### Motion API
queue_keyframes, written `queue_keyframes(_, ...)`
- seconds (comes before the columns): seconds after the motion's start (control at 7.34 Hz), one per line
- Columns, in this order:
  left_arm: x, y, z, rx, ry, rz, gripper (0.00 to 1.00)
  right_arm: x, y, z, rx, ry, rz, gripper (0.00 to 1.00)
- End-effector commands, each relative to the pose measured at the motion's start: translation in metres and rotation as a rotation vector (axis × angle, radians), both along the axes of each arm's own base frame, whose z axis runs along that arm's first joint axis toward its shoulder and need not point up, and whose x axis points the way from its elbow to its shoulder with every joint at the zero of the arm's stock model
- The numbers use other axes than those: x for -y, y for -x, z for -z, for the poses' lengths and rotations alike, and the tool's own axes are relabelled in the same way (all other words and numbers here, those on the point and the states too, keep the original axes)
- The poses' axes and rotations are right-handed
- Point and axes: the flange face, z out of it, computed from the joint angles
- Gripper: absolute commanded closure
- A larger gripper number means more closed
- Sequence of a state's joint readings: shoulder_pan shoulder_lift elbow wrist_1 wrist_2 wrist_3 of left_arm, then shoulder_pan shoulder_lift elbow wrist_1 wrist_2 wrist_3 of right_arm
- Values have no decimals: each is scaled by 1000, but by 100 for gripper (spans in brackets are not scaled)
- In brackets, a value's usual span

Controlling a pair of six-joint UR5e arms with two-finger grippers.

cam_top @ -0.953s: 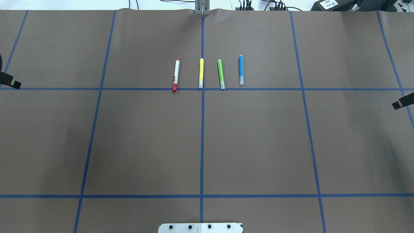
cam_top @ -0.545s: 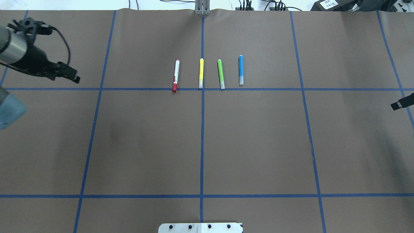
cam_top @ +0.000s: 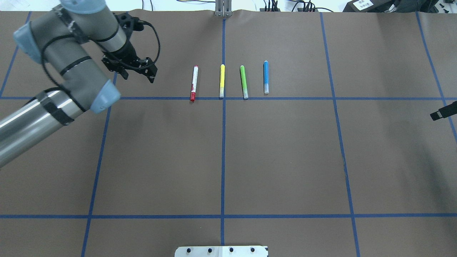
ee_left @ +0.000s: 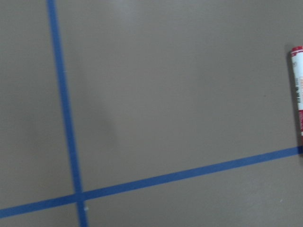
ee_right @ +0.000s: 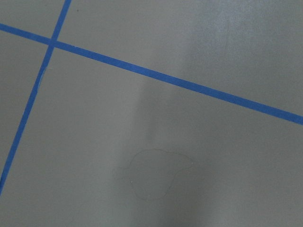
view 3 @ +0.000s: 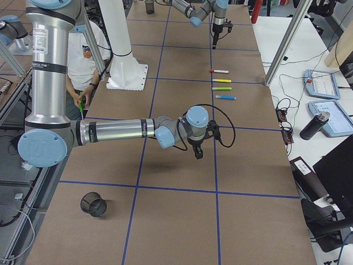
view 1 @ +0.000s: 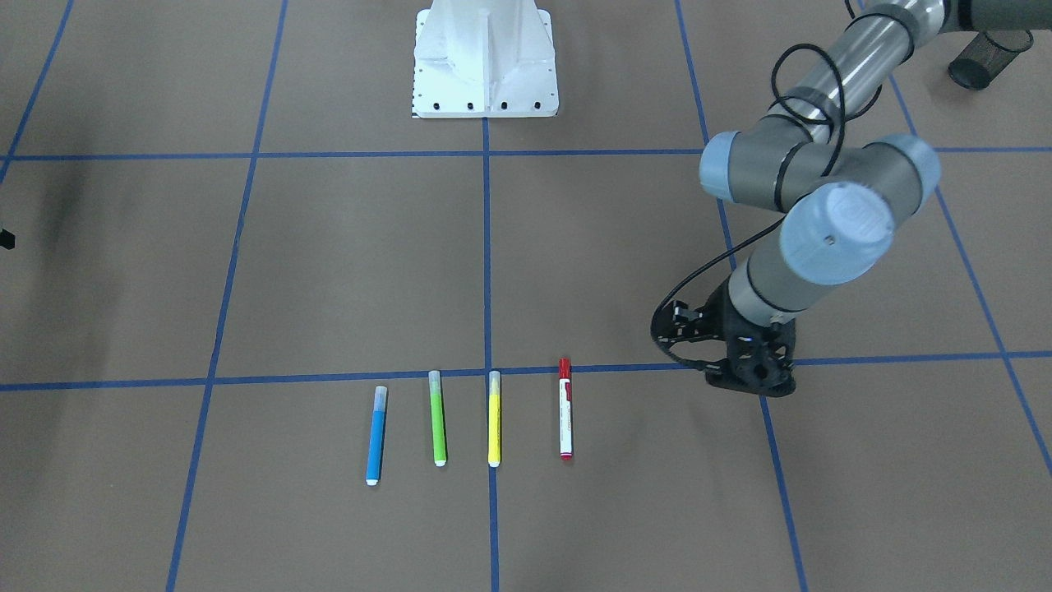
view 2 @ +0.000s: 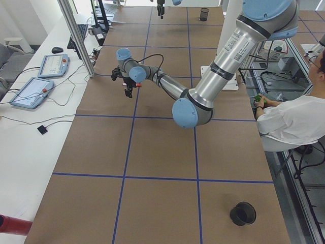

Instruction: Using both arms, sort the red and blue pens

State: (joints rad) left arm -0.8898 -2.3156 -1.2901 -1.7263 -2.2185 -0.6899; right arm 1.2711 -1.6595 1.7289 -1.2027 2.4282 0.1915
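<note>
Four pens lie in a row just beyond a blue tape line. The red pen point(cam_top: 194, 83) point(view 1: 565, 407) is the leftmost in the overhead view. The blue pen point(cam_top: 266, 77) point(view 1: 376, 435) is the rightmost. My left gripper point(cam_top: 138, 75) point(view 1: 751, 380) hovers to the left of the red pen, clear of it, fingers spread and empty. The left wrist view catches the red pen point(ee_left: 298, 90) at its right edge. Of my right gripper point(cam_top: 442, 113), only a black tip shows at the table's right edge, far from the pens, and its jaws cannot be read.
A yellow pen point(cam_top: 222, 81) and a green pen point(cam_top: 244, 82) lie between the red and blue ones. The white pedestal point(view 1: 485, 57) stands at the robot's side of the table. A black mesh cup point(view 2: 242, 213) sits near the left end, and a seated person point(view 2: 289, 122) is beside the table.
My left arm has swung in from the table's left edge and now hangs close to the left of the red pen. The right gripper has barely shifted. The pens have not moved.
</note>
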Motion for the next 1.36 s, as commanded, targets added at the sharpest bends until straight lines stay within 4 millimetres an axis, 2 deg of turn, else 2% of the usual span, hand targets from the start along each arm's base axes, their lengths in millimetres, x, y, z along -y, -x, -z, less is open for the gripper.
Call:
queue_keyframes(0.0, 32, -69, 38, 31, 29, -47, 13, 1, 5, 1, 0, -3, 9, 0)
queue_keyframes(0.14, 45, -88, 56, 46, 42, -51, 18, 1, 7, 0, -6, -3, 11, 0)
queue_keyframes(0.27, 51, -103, 66, 83, 2, -27, 22, 1, 11, 0, -10, -5, 18, 0)
queue_keyframes(0.68, 60, -124, 64, 72, -97, 6, 29, -1, 19, -7, -17, 7, 33, 0)
queue_keyframes(0.82, 65, -129, 72, 68, -99, 11, 35, -1, 21, -8, -17, 9, 38, 0)
queue_keyframes(1.23, 62, -143, 62, 61, -110, 47, 37, -2, 23, -12, -20, 17, 42, 0)
